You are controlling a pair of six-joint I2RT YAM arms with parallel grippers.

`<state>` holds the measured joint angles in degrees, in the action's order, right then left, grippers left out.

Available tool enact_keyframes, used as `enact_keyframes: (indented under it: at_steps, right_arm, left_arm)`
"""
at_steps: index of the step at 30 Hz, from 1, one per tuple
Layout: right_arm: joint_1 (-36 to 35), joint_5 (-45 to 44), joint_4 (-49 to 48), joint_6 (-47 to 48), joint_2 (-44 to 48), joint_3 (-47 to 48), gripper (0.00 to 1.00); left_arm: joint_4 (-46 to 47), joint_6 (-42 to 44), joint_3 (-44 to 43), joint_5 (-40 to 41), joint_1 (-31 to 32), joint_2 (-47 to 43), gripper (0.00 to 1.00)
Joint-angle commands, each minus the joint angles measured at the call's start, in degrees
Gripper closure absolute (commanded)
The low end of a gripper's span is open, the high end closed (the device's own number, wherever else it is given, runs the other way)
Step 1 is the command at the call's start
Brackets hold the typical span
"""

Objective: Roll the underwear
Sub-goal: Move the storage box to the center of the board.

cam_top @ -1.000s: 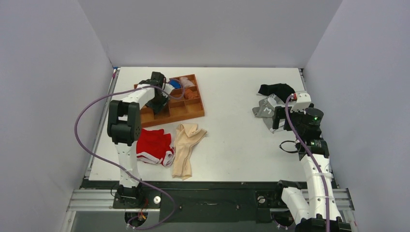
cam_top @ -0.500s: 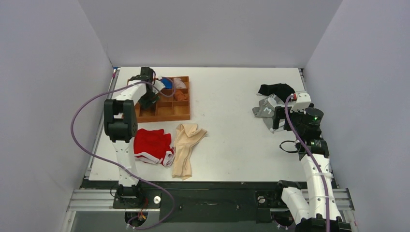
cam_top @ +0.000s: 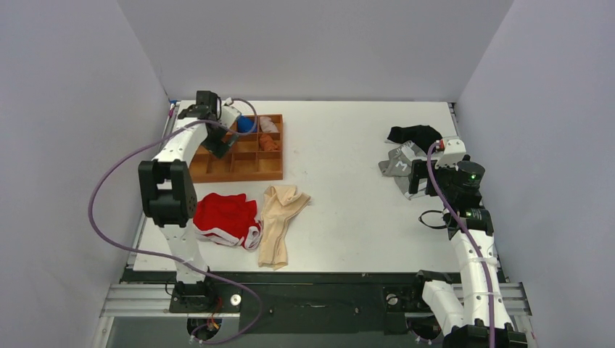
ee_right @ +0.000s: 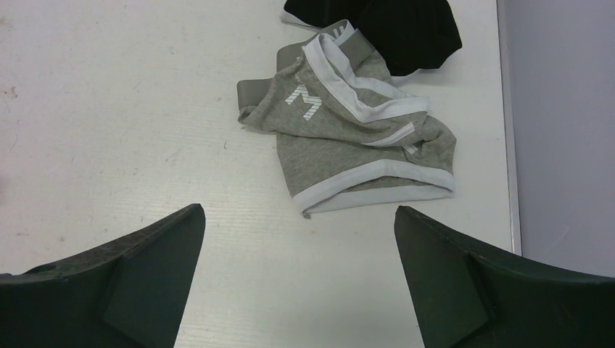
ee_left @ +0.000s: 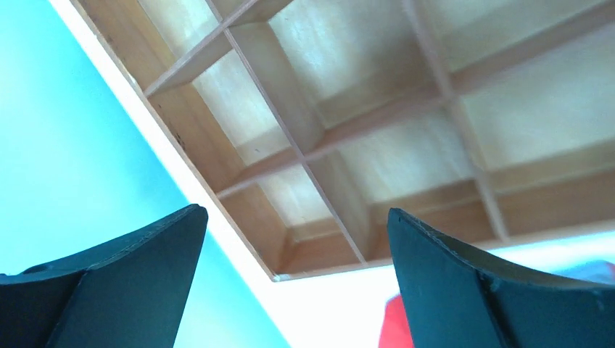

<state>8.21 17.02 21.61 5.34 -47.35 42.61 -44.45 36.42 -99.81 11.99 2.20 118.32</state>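
The left fingers (ee_left: 109, 290) are spread wide with nothing between them, hung over the left side of the wooden tray (cam_top: 246, 176), well apart from the job. The underwear (cam_top: 279, 221) is laid long and unrolled on the table (cam_top: 348, 217), near the front edge. It sits tight beside the red garment (cam_top: 226, 216); whether the two overlap cannot be told. The right fingers (ee_right: 109, 290) are held wide and empty too, above the grey garment (ee_right: 348, 138).

No roll has been started, it would seem. A narrow end of the cream piece should be pinched with all layers caught, then turned over itself evenly and kept pressed so the roll stays tight. Care is called for on the left, where the red garment's white trim could be dragged along. Open table is offered to the right, and rolling away from the front edge is judged safer.
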Motion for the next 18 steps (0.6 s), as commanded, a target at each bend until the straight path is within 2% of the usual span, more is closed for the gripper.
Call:
enact_keyframes:
  at_steps: [1, 4, 10, 14, 18]
  right_arm:
    - [-0.03, 0.22, -1.05, 0.11, -0.03, 0.38, 0.00]
    - [-0.03, 0.38, -1.05, 0.04, -0.14, 0.45, 0.00]
    - [-0.03, 0.22, -1.05, 0.22, 0.45, 0.30, 0.00]
    - [-0.03, 0.27, -1.10, 0.29, 0.87, 0.14, 0.00]
    - [0.04, 0.11, -1.13, 0.28, 0.86, 0.19, 0.00]
  left_arm:
    - [2.85, -12.27, 6.27, -10.59, 0.35, -11.79, 0.04]
    - [5.24, -20.21, 10.48, -13.29, 1.18, -14.99, 0.03]
    - [10.85, -29.50, 19.24, -15.17, 3.23, -16.89, 0.03]
    - [13.63, -33.38, 21.49, -15.78, 3.27, -16.97, 0.04]
    - [12.97, -36.77, 20.22, -17.50, 3.22, -14.71, 0.05]
